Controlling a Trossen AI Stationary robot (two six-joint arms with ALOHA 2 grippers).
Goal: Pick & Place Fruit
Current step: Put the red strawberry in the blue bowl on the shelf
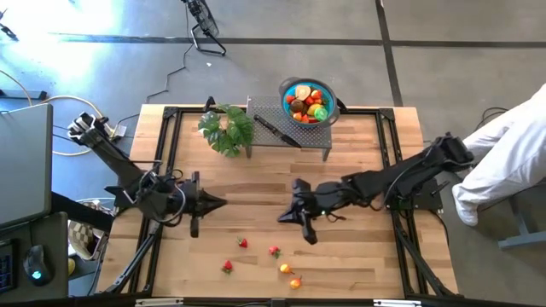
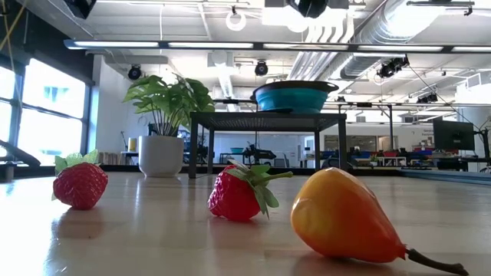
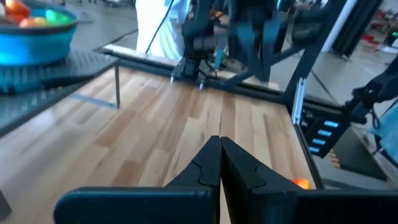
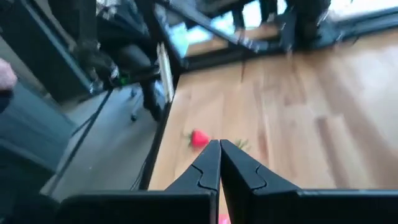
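Observation:
Several small fruits lie loose near the table's front edge: strawberries (image 1: 243, 243) (image 1: 274, 251) (image 1: 227, 266), a yellow-orange pear (image 1: 286, 269) and one more piece (image 1: 296, 282). The low view shows two strawberries (image 2: 80, 184) (image 2: 239, 192) and the pear (image 2: 345, 215) close up. More fruit fills the blue bowl (image 1: 308, 101), which stands on a black mesh stand (image 1: 290, 136) at the far edge. My left gripper (image 1: 220, 203) hovers shut at mid-table left, pointing right. My right gripper (image 1: 281, 218) hovers shut facing it, above the strawberries; one strawberry (image 4: 199, 138) shows past its fingertips (image 4: 219, 152).
A leafy plant (image 1: 226, 128) in a white pot (image 2: 161, 156) stands left of the stand. A black-handled knife (image 1: 275, 130) lies on the stand. A person in white (image 1: 508, 153) is beyond the table's right edge. Bare wood lies between the two grippers and the stand.

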